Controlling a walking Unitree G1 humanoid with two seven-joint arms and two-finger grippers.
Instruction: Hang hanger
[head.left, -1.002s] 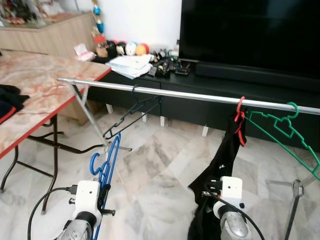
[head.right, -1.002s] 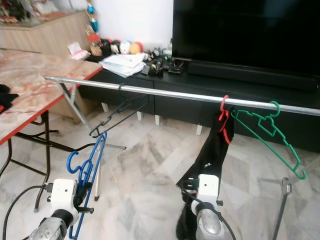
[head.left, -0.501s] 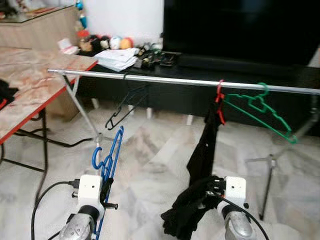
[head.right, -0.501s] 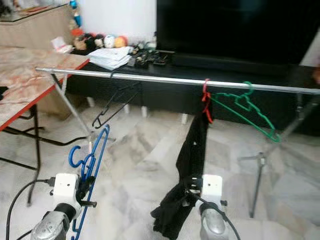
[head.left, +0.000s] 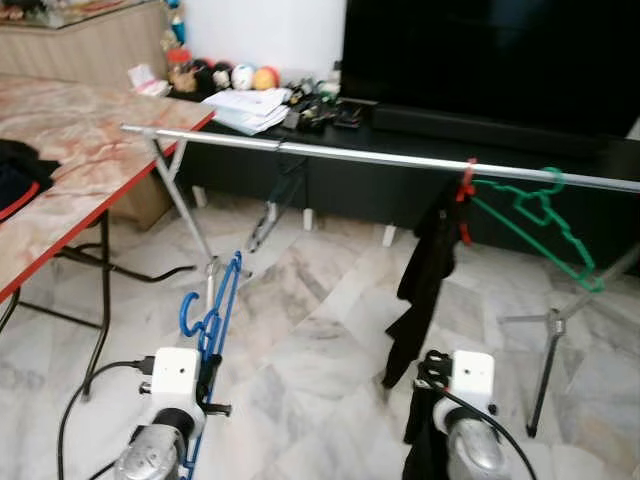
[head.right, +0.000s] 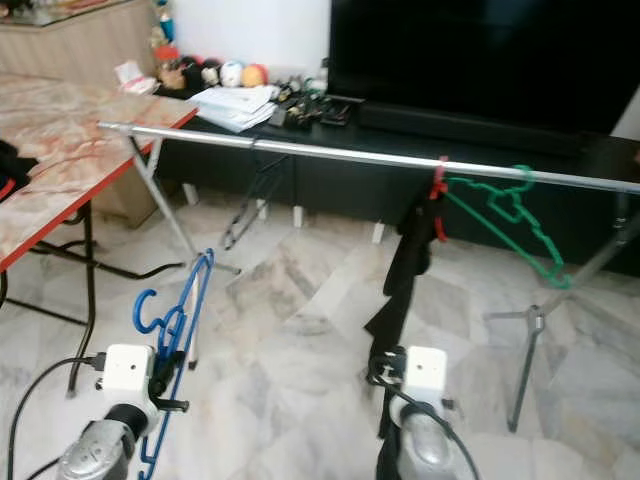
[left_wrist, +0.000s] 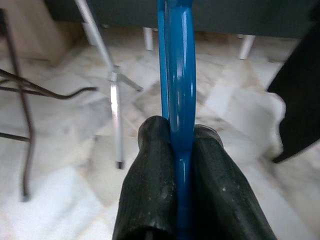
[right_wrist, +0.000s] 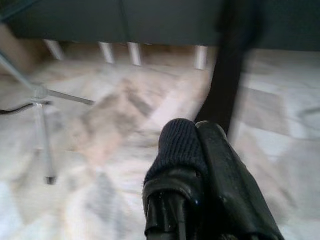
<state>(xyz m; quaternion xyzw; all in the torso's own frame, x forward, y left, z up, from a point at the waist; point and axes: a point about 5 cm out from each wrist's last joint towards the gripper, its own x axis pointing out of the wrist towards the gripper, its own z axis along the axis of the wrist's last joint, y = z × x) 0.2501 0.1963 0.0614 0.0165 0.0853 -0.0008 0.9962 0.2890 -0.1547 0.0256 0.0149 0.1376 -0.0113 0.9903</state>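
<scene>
Left gripper (left_wrist: 182, 150): jaws clamped on the lower bar of a blue plastic clothes hanger (head.left: 212, 315), which stands upright at lower left of the head views, its hook pointing left and well below the rail. Right gripper (right_wrist: 200, 145): jaws pressed together with dark knitted fabric over one finger, pinching a black garment (head.left: 428, 265) at lower centre-right. Another black garment hangs from a red hanger (head.left: 464, 205) on a long silver metal clothes rail (head.left: 340, 155) crossing the frame from upper left to right edge. Just beside the red hanger, to its right, a green plastic hanger (head.left: 540, 225) hangs tilted on the rail. A black wire hanger (head.left: 280, 195), blurred, hangs left of centre on the rail. Behind the rail: a low black television cabinet (head.left: 380, 175) carrying a large dark television screen (head.left: 490, 60). A marble-patterned bench with red edging (head.left: 70, 165) occupies the left side. Floor is pale marble tile (head.left: 320, 330).
</scene>
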